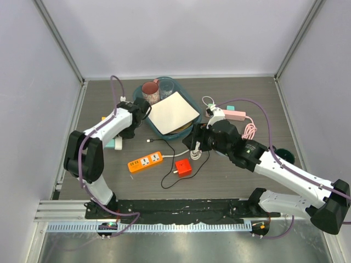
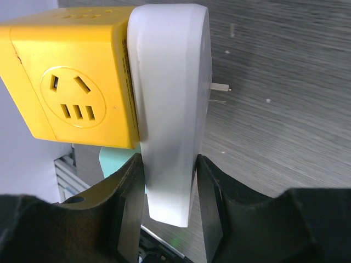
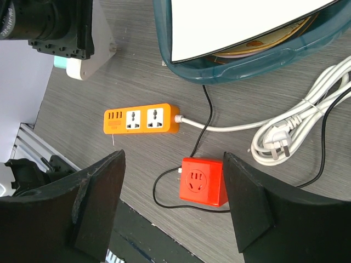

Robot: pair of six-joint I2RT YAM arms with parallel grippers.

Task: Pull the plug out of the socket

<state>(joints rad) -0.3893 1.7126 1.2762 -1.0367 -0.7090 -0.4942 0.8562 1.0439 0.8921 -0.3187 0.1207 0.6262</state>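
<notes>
Between the fingers of your left claw (image 2: 170,208), with the surface (image 2: 274,142) behind it, sits the white plug (image 2: 170,109), clamped on both flat sides. A yellow cube socket (image 2: 71,82) lies flush against one face; two metal pins (image 2: 219,87) project from the other. Your right claw (image 3: 174,181) hangs with fingers apart, holding nothing, over a red cube socket (image 3: 202,182) near an orange power strip (image 3: 141,119).

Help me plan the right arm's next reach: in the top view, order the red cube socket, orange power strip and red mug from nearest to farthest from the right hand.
1. red cube socket: just below the right hand, toward the near edge.
2. orange power strip: farther off to the left.
3. red mug: farthest, at the back left.
</notes>
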